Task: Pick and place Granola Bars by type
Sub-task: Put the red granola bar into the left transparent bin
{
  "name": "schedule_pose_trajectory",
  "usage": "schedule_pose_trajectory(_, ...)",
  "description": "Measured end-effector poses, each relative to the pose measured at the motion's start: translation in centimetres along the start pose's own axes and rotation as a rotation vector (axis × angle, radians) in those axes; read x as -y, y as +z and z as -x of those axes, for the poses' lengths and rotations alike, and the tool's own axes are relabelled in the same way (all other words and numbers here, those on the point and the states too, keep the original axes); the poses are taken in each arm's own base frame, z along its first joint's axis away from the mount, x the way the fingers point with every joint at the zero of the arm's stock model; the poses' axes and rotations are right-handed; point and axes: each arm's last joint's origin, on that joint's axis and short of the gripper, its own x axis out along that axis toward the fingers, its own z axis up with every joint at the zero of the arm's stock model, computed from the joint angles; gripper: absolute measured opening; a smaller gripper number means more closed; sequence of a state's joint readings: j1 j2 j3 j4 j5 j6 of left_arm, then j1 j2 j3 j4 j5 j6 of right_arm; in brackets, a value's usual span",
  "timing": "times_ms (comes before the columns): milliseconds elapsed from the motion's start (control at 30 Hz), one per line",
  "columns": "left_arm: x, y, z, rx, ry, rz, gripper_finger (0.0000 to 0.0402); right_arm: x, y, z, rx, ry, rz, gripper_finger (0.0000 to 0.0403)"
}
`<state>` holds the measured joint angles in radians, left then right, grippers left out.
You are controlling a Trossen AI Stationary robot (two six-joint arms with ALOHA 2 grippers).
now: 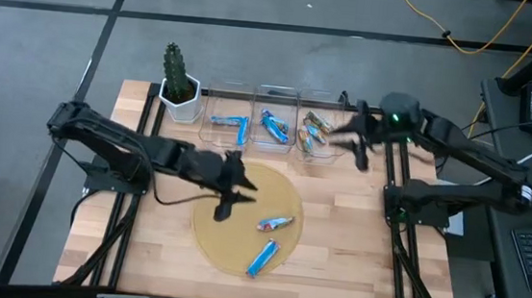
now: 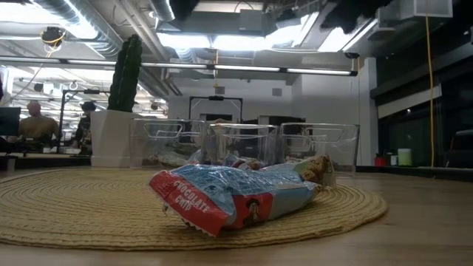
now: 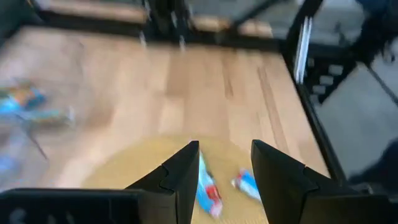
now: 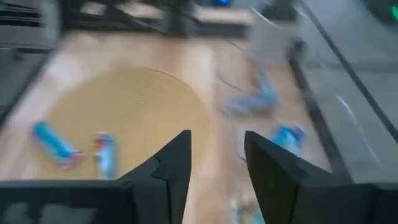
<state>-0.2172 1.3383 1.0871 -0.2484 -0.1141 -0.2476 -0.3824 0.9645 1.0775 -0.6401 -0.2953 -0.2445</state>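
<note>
Left gripper (image 1: 225,206) empty, fingers parted, centre frame over round woven mat (image 1: 215,236), right gripper (image 1: 355,149) empty, parted, upper right beside clear bins (image 1: 275,97), two granola bars (image 1: 275,224) on mat

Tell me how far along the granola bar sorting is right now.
Mostly done: bars already lie in all three clear bins. Nothing is in hand; the left gripper hovers open over the round mat, and the right gripper is open beside the rightmost bin. Left: two bars on the mat, a blue one and a blue-and-silver one.
</note>
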Motion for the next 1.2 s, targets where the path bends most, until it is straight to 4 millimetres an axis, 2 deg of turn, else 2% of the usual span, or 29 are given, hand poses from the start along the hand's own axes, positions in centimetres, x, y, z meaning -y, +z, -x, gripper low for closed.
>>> schedule_pose_trajectory(133,0.4,-1.6,-2.7,-0.098,-0.016,-0.011,0.0139,-2.9,-0.4,1.0,0.084,0.069,0.09,0.0146)
schedule_pose_trajectory(267,0.3,-3.3,-5.3,-0.194,-0.033,-0.001,0.0139,-4.8,-0.3,1.3,0.144,0.082,0.172,0.0143)
schedule_pose_trajectory(400,-0.5,-3.3,-6.6,-0.201,-0.124,0.033,0.0139,-5.9,0.1,1.1,0.166,0.106,0.212,0.0143)
schedule_pose_trajectory(533,-1.2,-3.8,-7.5,-0.22,-0.103,0.018,0.0139,-6.4,0.2,0.8,0.171,0.128,0.224,0.0142)
schedule_pose_trajectory(767,-0.9,-6.8,-10.6,-0.352,-0.103,0.008,0.0145,-6.6,0.1,0.5,0.152,0.141,0.22,0.0142)
schedule_pose_trajectory(1067,0.0,-10.4,-13.6,-0.448,-0.067,0.037,0.0214,-6.6,-0.4,0.4,0.099,0.156,0.217,0.0142)
schedule_pose_trajectory(1200,0.1,-11.0,-14.4,-0.434,-0.024,0.02,0.023,-6.7,-0.6,0.4,0.077,0.16,0.216,0.0142)
